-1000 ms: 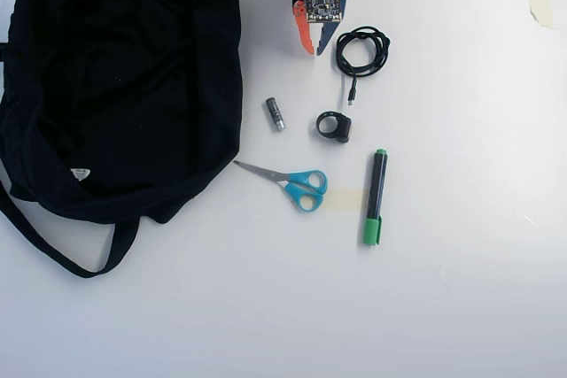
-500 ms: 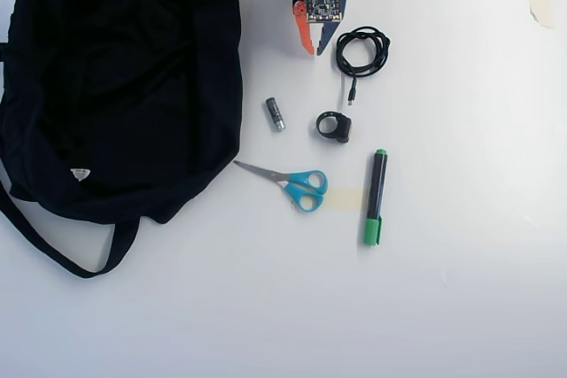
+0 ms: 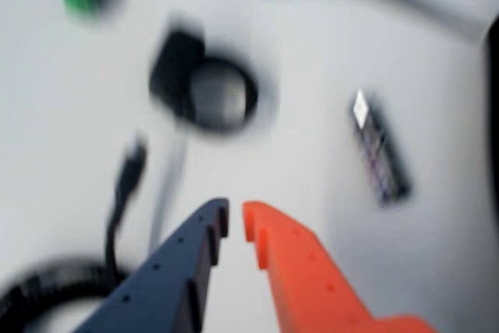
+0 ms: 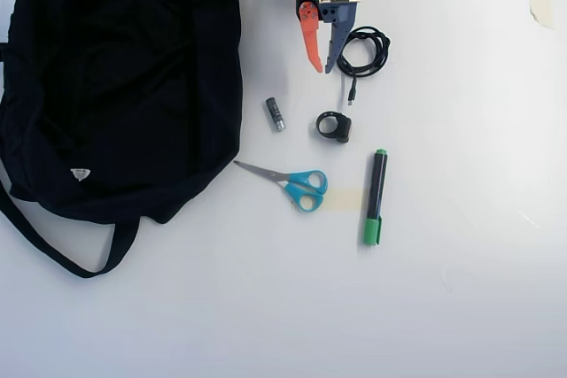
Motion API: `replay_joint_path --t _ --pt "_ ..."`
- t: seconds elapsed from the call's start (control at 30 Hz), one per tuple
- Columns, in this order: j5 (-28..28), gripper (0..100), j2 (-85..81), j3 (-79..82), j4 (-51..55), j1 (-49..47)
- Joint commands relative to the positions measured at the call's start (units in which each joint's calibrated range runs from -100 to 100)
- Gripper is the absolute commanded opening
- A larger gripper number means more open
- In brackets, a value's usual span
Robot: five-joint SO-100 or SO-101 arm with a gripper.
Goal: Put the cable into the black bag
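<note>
On the white table (image 4: 461, 307), the cable (image 4: 363, 50) lay coiled just right of the gripper (image 4: 323, 69) in the overhead view. The jaws stood nearly closed, holding nothing. The black bag (image 4: 115, 77) sat well left.

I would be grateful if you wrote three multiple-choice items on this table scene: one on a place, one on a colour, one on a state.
1. In the overhead view, where does the cable lie relative to the tool?
A. just right of it
B. inside the black bag
C. below the marker

2. What colour are the scissors' handles?
A. red
B. blue
C. yellow

3. What is the tool holding?
A. the battery
B. the ring-shaped clip
C. nothing

Answers:
1 A, the coil sits right beside the dark finger, outside the black bag.
2 B, the handles show light blue, while the marker has green ends.
3 C, the wrist view shows its tips nearly together above bare table, with the battery and clip lying free.
</note>
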Motion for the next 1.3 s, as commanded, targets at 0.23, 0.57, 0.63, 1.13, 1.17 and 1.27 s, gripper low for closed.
replay_joint_path --t 0.23,0.57,0.63,1.13,1.17,1.27 --pt "-0.1 2 25.5 -20.4 -28.8 -2.1" --pt "0.1 2 53.8 -54.3 -39.0 -1.6" --pt "0.1 2 57.9 -60.3 -38.4 -1.4" --pt "0.6 2 65.5 -68.8 -38.2 0.7" --pt "0.6 2 65.4 -68.8 -38.2 1.0" --pt "0.6 2 65.3 -68.7 -38.2 1.0"
